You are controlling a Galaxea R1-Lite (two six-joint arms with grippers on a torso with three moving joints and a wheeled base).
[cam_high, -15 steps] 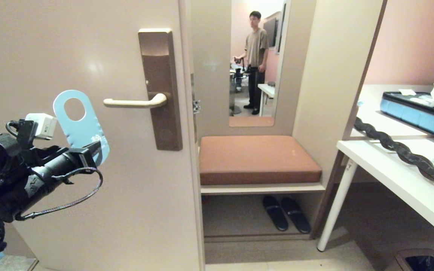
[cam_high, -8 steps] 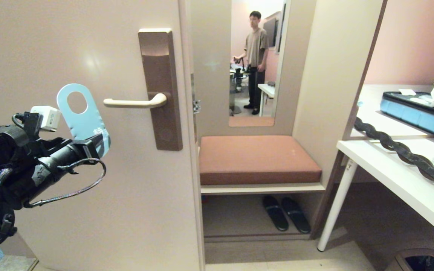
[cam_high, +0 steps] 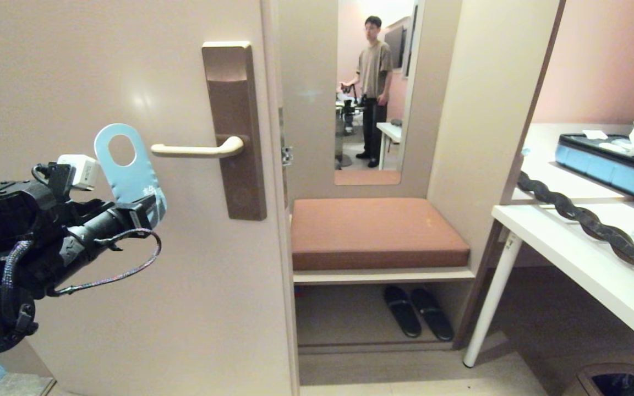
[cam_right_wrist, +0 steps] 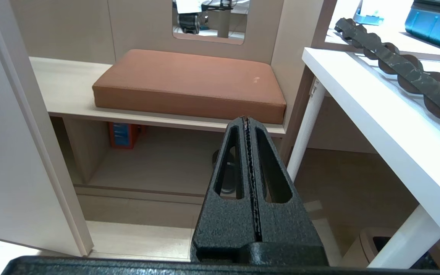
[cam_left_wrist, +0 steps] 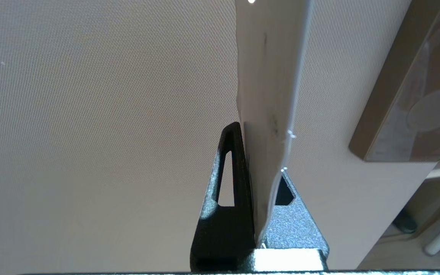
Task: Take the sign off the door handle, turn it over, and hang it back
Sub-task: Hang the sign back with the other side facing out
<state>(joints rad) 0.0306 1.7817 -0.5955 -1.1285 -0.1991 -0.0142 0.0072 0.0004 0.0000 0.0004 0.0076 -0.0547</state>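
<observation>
While clamped on the sign's (cam_high: 130, 170) lower end, left gripper (cam_high: 149, 212) holds it beside door handle's (cam_high: 196, 149) free tip; right gripper (cam_right_wrist: 247, 126) closed, empty.

sign's (cam_high: 130, 170) lower end hidden in left pincer (cam_high: 149, 212)

The sign (cam_high: 130, 168), blue side facing the head view, bears small white characters near its lower end, too small to read. No other legible text appears.
</observation>
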